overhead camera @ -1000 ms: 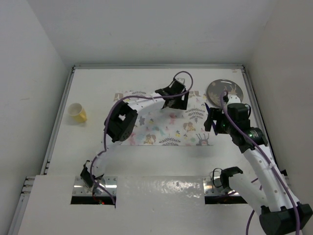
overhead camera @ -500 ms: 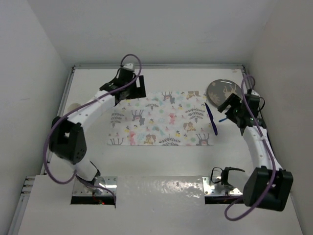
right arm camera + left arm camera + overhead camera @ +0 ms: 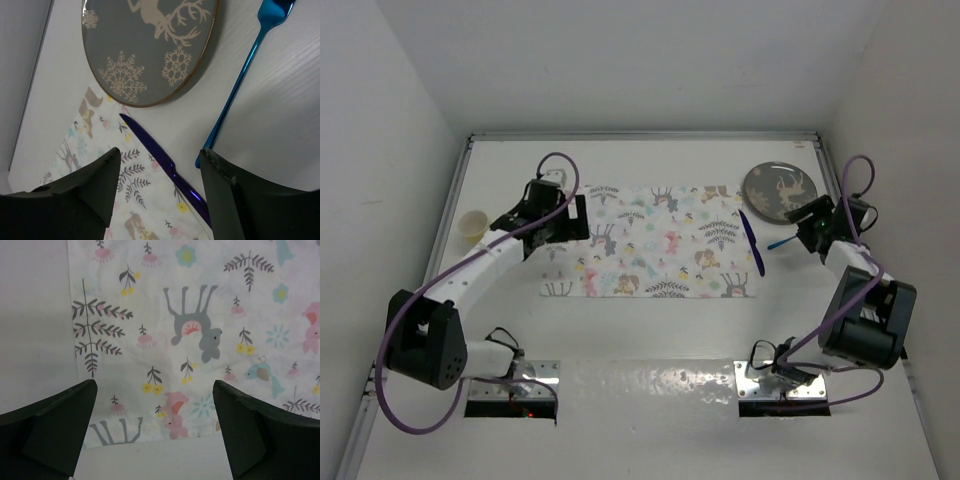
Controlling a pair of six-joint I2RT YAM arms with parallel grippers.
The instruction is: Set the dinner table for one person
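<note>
Tabletop [image 3: 650, 325] fills the middle of the overhead view. Placemat [image 3: 655, 255] lies flat at its centre, with nothing on it except a purple knife [image 3: 752, 243] along the right edge. Left gripper [image 3: 154, 387] hovers over the mat's left end, jaws wide apart, empty. Right gripper [image 3: 160, 152] at right of frame is also spread wide and empty, by the handle of the blue fork [image 3: 240, 80] on bare tabletop. Cup [image 3: 472, 228] sits mid left and plate [image 3: 780, 188] upper right, both off the mat. Mat looks done, dishes next. My guess: plate to mat centre, which needs a low pinch on its rim.
</note>
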